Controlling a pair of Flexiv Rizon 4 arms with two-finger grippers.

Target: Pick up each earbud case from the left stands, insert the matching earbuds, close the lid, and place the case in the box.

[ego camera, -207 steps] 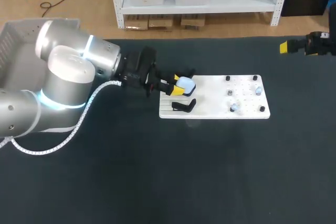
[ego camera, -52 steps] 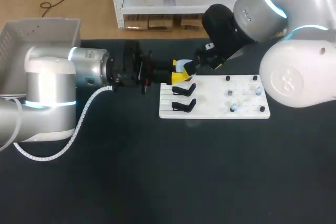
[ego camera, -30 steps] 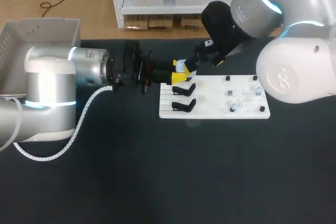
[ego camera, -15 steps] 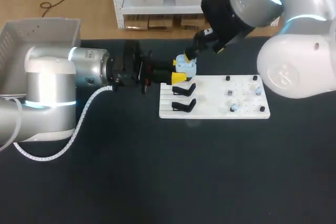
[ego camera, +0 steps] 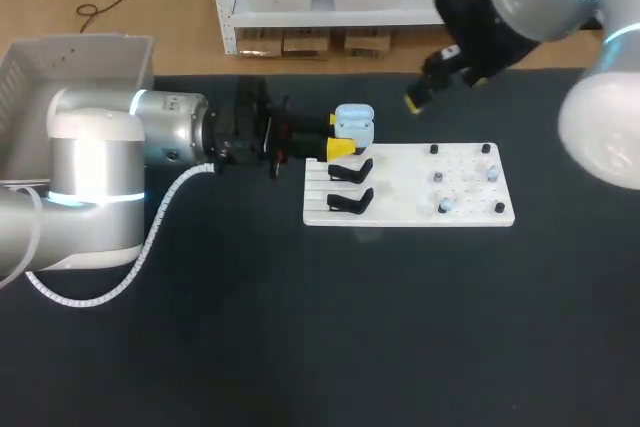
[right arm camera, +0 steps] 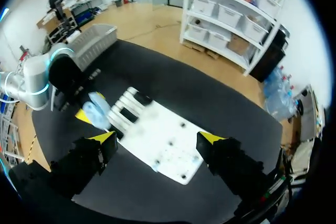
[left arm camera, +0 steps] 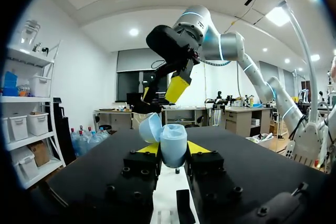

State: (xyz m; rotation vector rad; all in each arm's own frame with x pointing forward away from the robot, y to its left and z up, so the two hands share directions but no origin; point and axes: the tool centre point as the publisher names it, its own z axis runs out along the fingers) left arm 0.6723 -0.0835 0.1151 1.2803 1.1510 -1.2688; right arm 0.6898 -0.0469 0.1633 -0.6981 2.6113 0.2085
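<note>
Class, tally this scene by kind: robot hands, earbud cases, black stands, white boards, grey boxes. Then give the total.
Hands: 2, left hand and right hand
Earbud case: 1
Black stands: 3
White board: 1
Grey box: 1
Total: 8

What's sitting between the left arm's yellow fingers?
A light blue earbud case with its lid open, pinched from both sides by the left gripper. The left wrist view shows it.

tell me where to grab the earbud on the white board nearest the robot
Probably its top, from straight above: the earbud seems to stand up from the white board, with bare board around it, leaving room to close on two sides.
</note>
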